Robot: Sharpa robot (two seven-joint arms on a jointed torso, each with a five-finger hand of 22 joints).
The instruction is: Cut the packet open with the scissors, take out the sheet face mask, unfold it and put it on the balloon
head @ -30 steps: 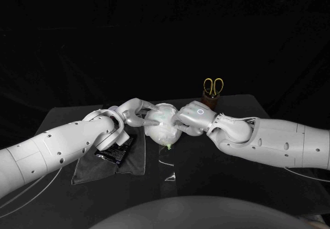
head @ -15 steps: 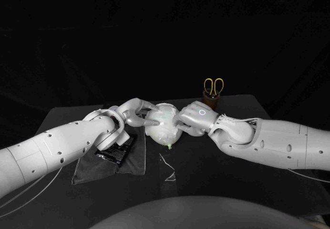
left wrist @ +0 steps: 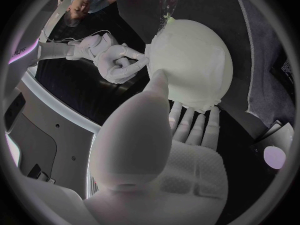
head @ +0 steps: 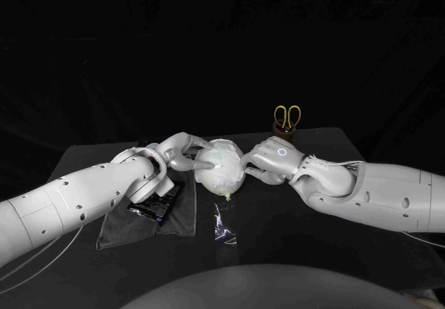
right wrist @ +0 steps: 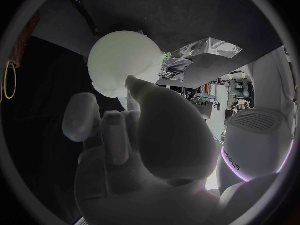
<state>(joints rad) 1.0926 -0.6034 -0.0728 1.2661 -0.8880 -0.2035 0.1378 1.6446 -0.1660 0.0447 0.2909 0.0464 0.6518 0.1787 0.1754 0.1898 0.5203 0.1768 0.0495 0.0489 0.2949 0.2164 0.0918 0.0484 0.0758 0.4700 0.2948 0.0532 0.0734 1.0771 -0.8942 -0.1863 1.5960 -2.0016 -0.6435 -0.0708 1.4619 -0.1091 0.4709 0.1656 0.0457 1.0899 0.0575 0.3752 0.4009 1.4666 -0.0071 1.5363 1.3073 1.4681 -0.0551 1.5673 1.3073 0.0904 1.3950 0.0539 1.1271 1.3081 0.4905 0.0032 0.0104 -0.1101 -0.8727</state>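
Note:
The pale balloon (head: pixel 222 168) lies on the table between my two hands, with the white sheet mask (left wrist: pixel 190 60) spread over it. Its knot (head: pixel 226 196) points toward me. My left hand (head: pixel 181 153) rests against the balloon's left side, thumb tip on the mask and fingers (left wrist: pixel 190 125) spread along the mask's edge. My right hand (head: pixel 269 158) is at the balloon's right side with its fingers curled in, thumb and finger pinching the mask's edge. The yellow-handled scissors (head: pixel 287 118) stand in a brown holder behind my right hand. A silver foil packet (right wrist: pixel 200 52) lies near the knot.
A dark cloth (head: pixel 181 219) lies under my left forearm with a black packet (head: pixel 153 206) on it. A shiny foil piece (head: pixel 222 228) lies on the table in front of the balloon. The table's far edge runs just behind the scissors holder (head: pixel 283 136).
My right hand has shifted slightly right. My left hand and the balloon have stayed put.

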